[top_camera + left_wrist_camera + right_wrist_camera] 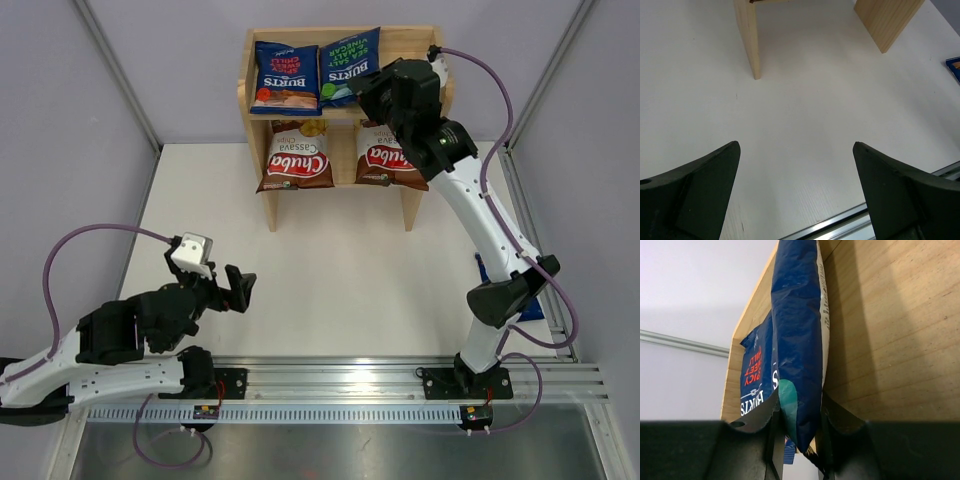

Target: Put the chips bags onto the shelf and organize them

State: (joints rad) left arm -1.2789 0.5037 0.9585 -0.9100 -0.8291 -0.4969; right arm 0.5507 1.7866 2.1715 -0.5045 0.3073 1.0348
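The light wooden shelf [270, 200] stands at the back of the table. On its top tier lie two dark blue Burts bags: a chilli one [286, 77] on the left and a sea salt and vinegar one [345, 68] beside it. My right gripper [368, 92] is opening around the near edge of the second bag [797, 330], one finger on each side [799, 410]. Two brown-and-white Chuba bags [297, 160] [388, 160] stand on the lower tier. A third blue bag [533, 308] lies on the table, mostly hidden behind the right arm. My left gripper [240, 288] is open and empty.
The left wrist view shows the shelf's two side panels [748, 40] ahead, bare white table under my left gripper [796, 150], and a blue corner [954, 67] at the far right. The metal rail [330, 380] runs along the near edge. Grey walls close in the sides.
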